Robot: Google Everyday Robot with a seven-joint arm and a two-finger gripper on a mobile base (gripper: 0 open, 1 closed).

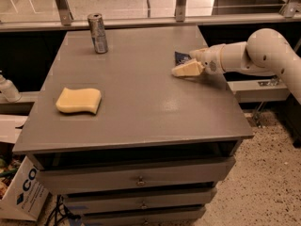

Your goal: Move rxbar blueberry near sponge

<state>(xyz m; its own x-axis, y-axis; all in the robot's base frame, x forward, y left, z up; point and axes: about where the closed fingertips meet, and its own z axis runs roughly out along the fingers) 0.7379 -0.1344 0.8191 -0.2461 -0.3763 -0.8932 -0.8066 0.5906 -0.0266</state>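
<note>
Rxbar blueberry (180, 56) lay near the desk's (141, 121) right edge, partly hidden behind your claw (187, 69).
The claw was partly open, though you couldn't tell whether it was closing; the sponge (79, 100) sat well apart, near the left edge.

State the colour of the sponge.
The sponge is pale yellow, clearest in the camera view; the gripper is beside the rxbar blueberry.

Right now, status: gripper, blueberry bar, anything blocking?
Gripper low at right, beside small dark-blue snack wrapper. Pale yellow wavy sponge far left, apart. Silver can at back, off the path.
</note>
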